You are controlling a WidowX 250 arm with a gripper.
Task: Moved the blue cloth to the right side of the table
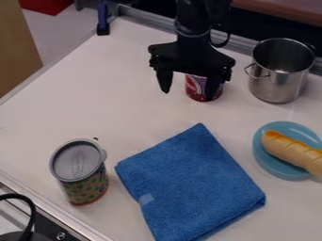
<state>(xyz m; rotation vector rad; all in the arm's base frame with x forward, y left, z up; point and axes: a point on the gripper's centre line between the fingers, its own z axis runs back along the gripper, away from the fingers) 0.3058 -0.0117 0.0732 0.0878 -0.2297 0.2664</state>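
My tool [189, 93] hangs over the far part of the bench [125, 110], its two fingers spread well apart with nothing clamped between them. Behind it, partly hidden by one finger, stands a small red can [201, 96]. The blue cloth [192, 181] lies folded flat on the near part of the bench, closer to the camera than my tool and well apart from it; a pale tag [146, 199] shows near one of its edges. Left of the cloth in the camera view, just beside it, stands a patterned canister [82, 181] with a grey lid [77, 160]. On the right, a bread loaf [292, 151] lies on a blue plate [267, 164], and farther back an upright metal pot [277, 84] stands near the bench's far edge.
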